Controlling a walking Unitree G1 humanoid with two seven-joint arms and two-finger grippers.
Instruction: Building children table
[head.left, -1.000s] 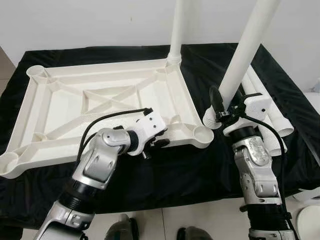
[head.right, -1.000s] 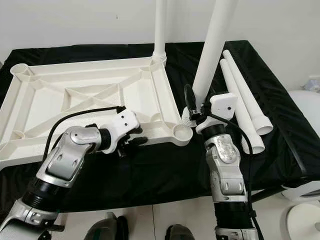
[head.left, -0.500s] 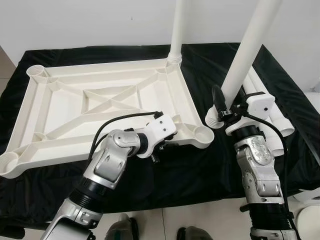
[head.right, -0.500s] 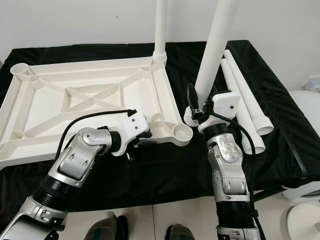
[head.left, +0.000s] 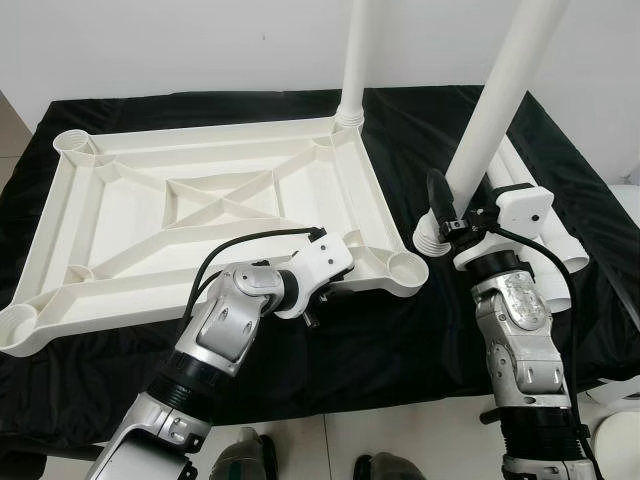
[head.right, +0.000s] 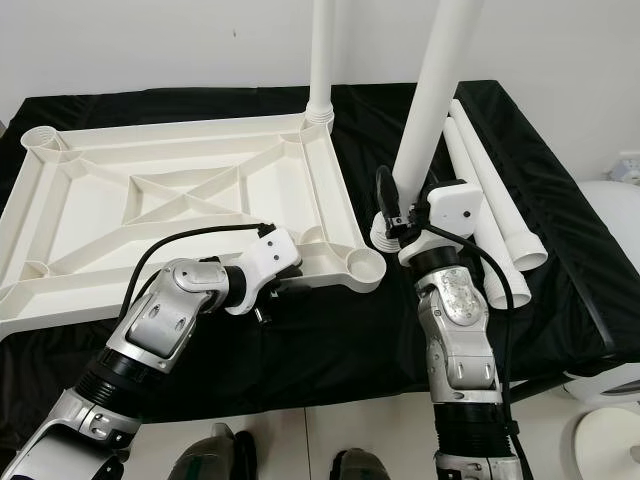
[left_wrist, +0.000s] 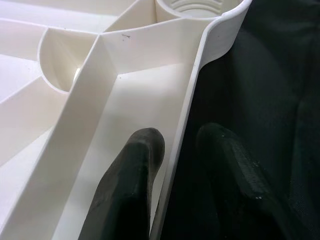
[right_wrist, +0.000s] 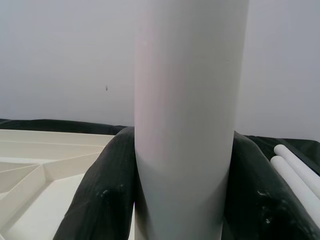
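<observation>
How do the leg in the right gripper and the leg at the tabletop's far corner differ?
The held leg leans, its threaded end beside the tabletop's near socket, clamped by the right gripper. The far leg stands upright, seated in its corner socket with no gripper on it. The held leg sits nearer the camera and looks thicker. Both are plain white tubes.

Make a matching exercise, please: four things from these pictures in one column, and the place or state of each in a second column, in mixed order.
Things:
1. left end effector
2. right end effector
3. mounted leg
4. spare legs

Places or states:
A. lying flat on the black cloth
B. standing in a far corner socket of the tabletop
C. astride the tabletop's near rim
D. clamped on a held leg

Pairs: 1-C, 2-D, 3-B, 4-A
</observation>
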